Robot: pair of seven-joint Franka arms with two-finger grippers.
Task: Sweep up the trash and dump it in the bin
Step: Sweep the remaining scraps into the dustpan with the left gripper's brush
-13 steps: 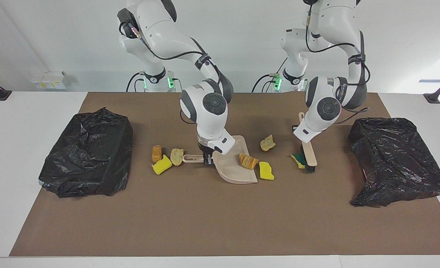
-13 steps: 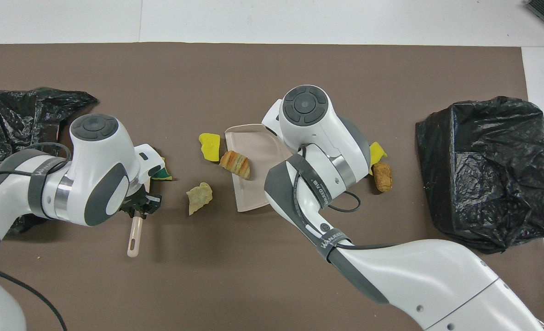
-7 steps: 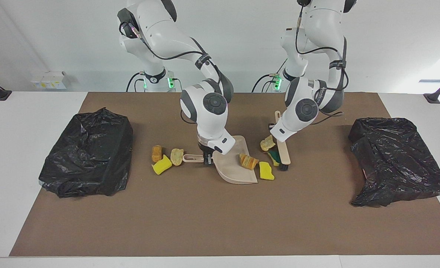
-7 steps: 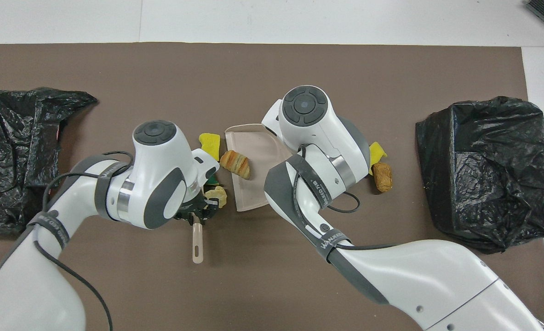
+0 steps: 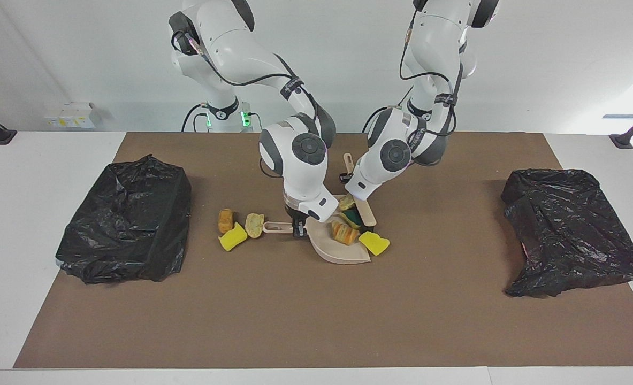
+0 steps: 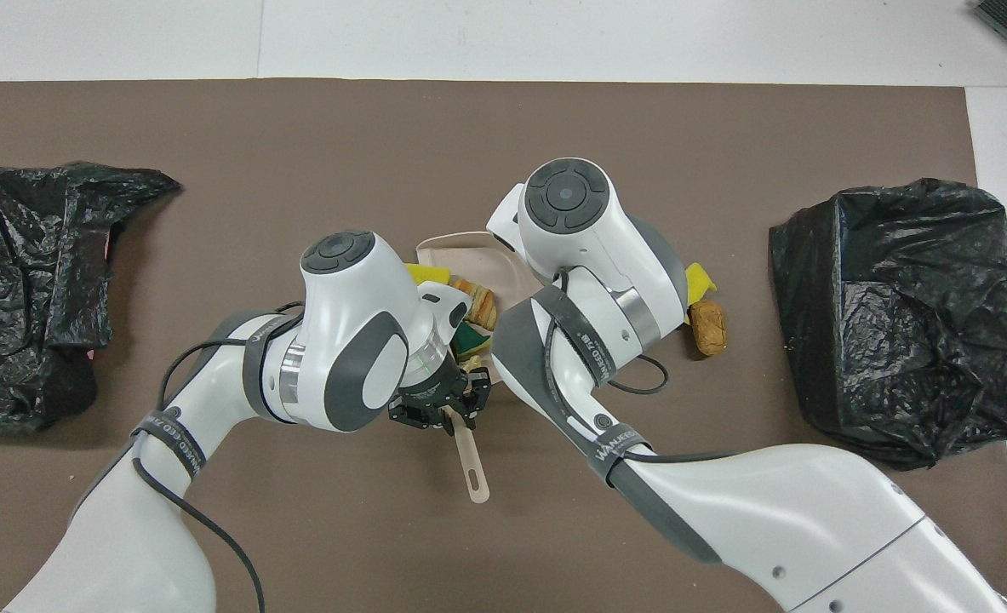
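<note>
Sweeping is partway done. The left gripper [image 6: 443, 415] is pinched tight on the handle of the beige, black-bristled brush [image 5: 367, 215], its head pressed against scraps at the mouth of the beige plastic dustpan [image 5: 343, 255]. The right gripper [image 5: 297, 229] is clamped on the dustpan's thin handle and holds the pan flat on the brown mat [image 5: 305, 315].

Read as a clock in the facing view, with the pan at the centre:
- Inside the pan lies the orange striped bread chunk [image 5: 343, 233].
- The green-and-yellow sponge [image 5: 354, 217] and a tan crust piece [image 5: 346, 202] crowd its one o'clock rim beside the bristles.
- A yellow sponge wedge [image 5: 374, 244] sits at three o'clock, touching the lip but not clearly inside.
- A brown chunk [image 5: 225, 219], a yellow sponge block [image 5: 233, 237] and a tan chunk [image 5: 254, 225] lie at nine o'clock, near the handle's end – unswept.
- Two black-bagged bins [image 5: 129, 219] stand well apart at nine and three o'clock.

Risks, as I judge them: a push along the lip could send the wedge past the pan's corner, and a hard push could twist the pan about its pinched handle. The two wrists sit close – a careless stroke could knock them together.
</note>
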